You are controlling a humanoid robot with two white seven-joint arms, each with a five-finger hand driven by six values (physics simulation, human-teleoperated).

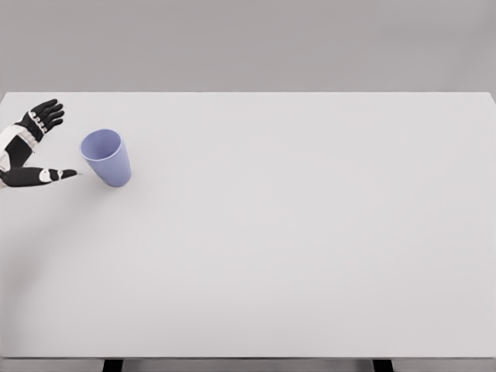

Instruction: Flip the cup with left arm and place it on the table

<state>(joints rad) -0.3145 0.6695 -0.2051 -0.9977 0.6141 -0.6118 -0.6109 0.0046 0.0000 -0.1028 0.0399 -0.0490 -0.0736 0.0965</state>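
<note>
Though cut off at the frame edge, the left robot hand [27,147] gapes beside the cup [106,156].

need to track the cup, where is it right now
In the head view the cup stands on the table at far left, just right of the left robot hand.

Cup [106,157] matt lilac plastic, smooth; table [294,232] matt white, smooth; left hand [31,143] glossy black-white.
</note>
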